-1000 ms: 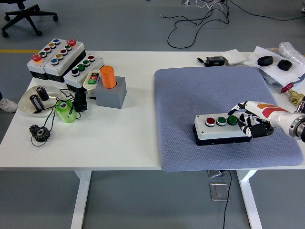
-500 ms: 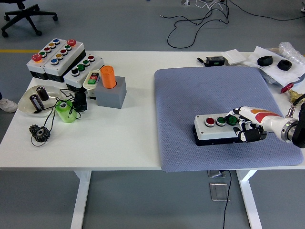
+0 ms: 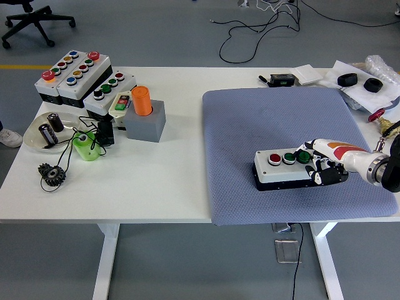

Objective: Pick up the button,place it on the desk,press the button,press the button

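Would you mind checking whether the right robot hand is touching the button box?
Touching: the head view shows the right robot hand against the button box, a fingertip on its green button.

No text, label, brand, number or sign can be read anywhere here. The button box (image 3: 284,169) on the blue mat (image 3: 287,150) carries no legible marking, and any print on the button boxes (image 3: 78,78) at the far left of the desk (image 3: 162,181) is too small to make out.
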### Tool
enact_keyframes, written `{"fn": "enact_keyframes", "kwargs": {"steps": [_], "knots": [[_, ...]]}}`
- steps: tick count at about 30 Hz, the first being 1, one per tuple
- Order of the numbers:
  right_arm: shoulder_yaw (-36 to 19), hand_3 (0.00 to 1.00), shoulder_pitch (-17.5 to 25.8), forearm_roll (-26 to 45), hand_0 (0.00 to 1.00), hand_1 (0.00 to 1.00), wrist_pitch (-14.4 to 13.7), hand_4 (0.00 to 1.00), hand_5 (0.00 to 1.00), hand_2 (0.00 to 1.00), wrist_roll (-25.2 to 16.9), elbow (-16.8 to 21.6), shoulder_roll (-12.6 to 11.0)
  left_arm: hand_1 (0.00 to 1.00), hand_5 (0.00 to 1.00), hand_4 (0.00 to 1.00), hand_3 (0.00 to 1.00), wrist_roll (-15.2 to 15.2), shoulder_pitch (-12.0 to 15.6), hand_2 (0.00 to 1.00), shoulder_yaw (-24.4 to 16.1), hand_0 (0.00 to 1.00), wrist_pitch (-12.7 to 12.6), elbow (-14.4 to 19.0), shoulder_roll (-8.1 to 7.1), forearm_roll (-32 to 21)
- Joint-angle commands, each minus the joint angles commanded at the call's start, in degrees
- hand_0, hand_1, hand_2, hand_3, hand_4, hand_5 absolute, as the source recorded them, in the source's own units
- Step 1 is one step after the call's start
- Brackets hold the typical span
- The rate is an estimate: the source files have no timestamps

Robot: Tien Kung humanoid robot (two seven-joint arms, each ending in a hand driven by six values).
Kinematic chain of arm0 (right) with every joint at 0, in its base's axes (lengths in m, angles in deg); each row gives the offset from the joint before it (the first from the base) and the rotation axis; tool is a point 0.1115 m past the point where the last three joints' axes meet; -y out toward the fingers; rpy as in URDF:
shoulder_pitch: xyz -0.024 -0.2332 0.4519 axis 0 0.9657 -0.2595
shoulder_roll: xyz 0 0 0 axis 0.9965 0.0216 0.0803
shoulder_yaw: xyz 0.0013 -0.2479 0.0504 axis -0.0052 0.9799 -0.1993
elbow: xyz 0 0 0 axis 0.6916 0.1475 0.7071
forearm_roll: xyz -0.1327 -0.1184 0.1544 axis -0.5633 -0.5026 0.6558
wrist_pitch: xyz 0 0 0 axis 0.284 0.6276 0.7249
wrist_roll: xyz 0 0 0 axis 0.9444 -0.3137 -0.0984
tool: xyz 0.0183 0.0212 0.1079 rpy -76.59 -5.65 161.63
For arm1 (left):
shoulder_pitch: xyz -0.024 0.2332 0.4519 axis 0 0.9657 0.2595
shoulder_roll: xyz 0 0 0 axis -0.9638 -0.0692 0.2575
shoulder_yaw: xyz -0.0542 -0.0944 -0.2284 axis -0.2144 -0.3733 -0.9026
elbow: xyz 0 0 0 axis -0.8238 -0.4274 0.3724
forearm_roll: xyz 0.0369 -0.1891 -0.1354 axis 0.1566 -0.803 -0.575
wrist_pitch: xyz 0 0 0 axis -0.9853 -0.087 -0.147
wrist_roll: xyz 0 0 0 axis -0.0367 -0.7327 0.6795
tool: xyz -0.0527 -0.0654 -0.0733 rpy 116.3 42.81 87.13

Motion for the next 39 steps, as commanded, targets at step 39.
{"fn": "enact_keyframes", "kwargs": {"steps": [39], "knots": [[-3.3,0.762,-0.8,-1.4,0.187,0.002,0.5,0.383,0.002,0.096,0.3,2.2,1.1,0.567,0.998,0.298,0.513,0.1,-0.4,0.537,-0.6,0.620,-0.2,-0.1,-0.15,0.3]]}}
